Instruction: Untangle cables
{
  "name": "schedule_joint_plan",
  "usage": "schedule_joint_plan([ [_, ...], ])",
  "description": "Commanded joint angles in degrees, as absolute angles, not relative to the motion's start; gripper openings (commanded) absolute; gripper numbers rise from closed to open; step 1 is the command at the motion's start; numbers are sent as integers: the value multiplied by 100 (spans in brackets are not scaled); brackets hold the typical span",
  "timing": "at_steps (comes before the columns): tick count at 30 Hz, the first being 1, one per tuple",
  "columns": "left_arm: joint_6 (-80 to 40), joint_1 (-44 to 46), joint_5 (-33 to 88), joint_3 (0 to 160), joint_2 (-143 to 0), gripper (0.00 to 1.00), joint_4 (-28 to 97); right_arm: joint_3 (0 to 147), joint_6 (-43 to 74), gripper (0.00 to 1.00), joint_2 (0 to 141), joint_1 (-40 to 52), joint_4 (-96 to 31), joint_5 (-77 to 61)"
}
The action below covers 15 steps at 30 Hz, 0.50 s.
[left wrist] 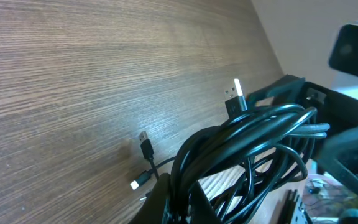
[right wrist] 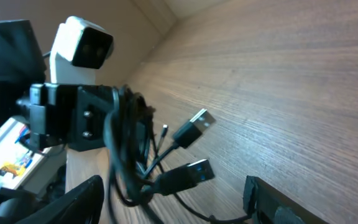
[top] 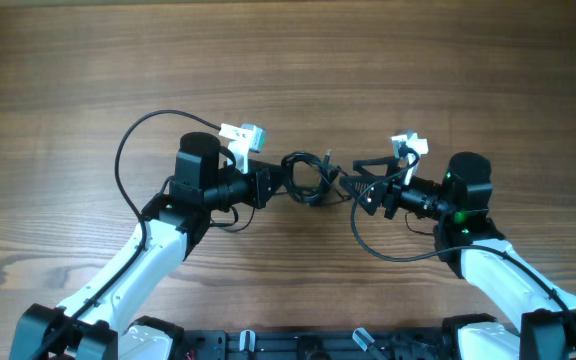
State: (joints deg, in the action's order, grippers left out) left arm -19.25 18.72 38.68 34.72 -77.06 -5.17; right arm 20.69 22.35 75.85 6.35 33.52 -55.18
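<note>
— What is the left pincer [top: 276, 185] doing?
— It is clenched on the cables [top: 308, 180], a black coiled clump right at its tips.
— And the right pincer [top: 360, 186]?
— Released, jaws spread wide, just beside the clump on the opposite side. Two USB plugs [right wrist: 194, 124] stick out of the clump toward it, over the wooden worktop [top: 288, 60].

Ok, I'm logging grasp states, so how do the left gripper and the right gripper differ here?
The left gripper is shut on the cables, while the right gripper has its fingers spread wide, gripping nothing. The left gripper sits at the left end of the cables, the right gripper just off their right end. Both are held well above the table, pointing at each other.
</note>
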Motion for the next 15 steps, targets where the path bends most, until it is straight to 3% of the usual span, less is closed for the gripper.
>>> schedule_joint_plan([
  [1,-2032,1852,4244,3527,-7725,4,-537,2108,2110,74,7596,659,3297,-5231],
  [15,-2768,1855,3708,3527,-7725,4,-534,2108,2108,73,7599,1087,3277,-4895],
])
